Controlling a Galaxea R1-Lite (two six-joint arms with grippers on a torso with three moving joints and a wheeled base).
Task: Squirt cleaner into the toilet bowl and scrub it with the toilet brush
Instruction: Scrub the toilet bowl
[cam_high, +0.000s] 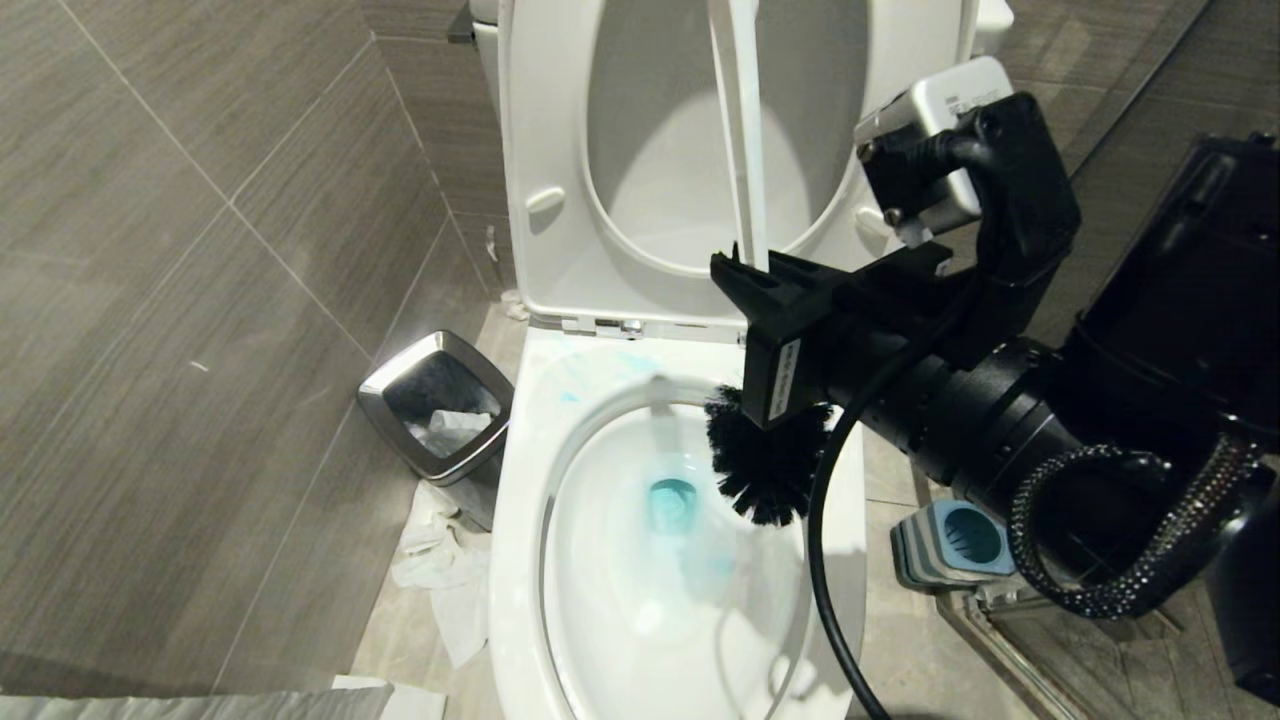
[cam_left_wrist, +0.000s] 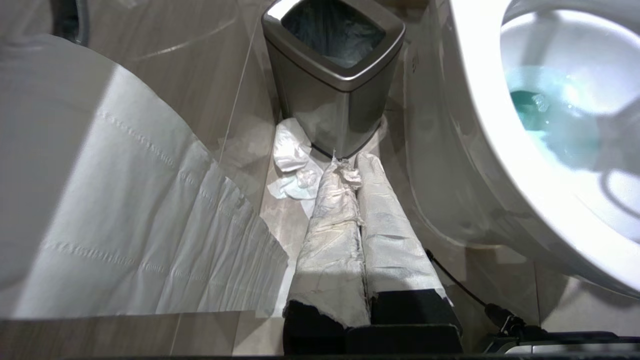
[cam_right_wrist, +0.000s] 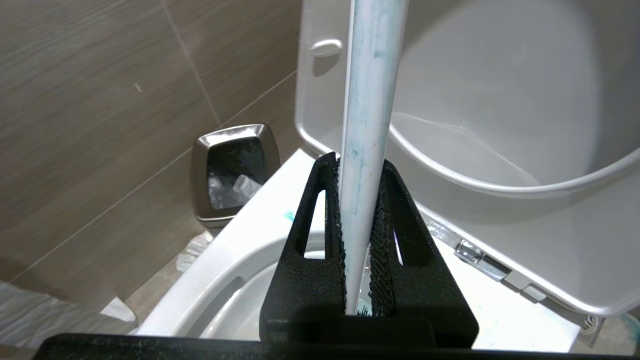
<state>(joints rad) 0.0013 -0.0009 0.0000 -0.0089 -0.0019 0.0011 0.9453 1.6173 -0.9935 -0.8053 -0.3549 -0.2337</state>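
Clamped on the toilet brush (cam_right_wrist: 367, 125) handle, our right gripper (cam_right_wrist: 357, 235) should lower the bristles into the toilet bowl (cam_high: 520, 520), scrubbing through the cleaner (cam_high: 672, 505).

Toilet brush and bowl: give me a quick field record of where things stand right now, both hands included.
right hand: shut on the toilet brush, gripping its white handle
brush head: black bristles over the right side of the toilet bowl, contact with the porcelain cannot be told
cleaner: turquoise pool at the bowl's drain, faint streaks on the back rim
seat and lid: raised
brush holder: blue, on the floor right of the bowl, empty
bin: on the floor left of the bowl
left hand: shut, wrapped in white tissue, low beside the bowl, pointing toward the bin
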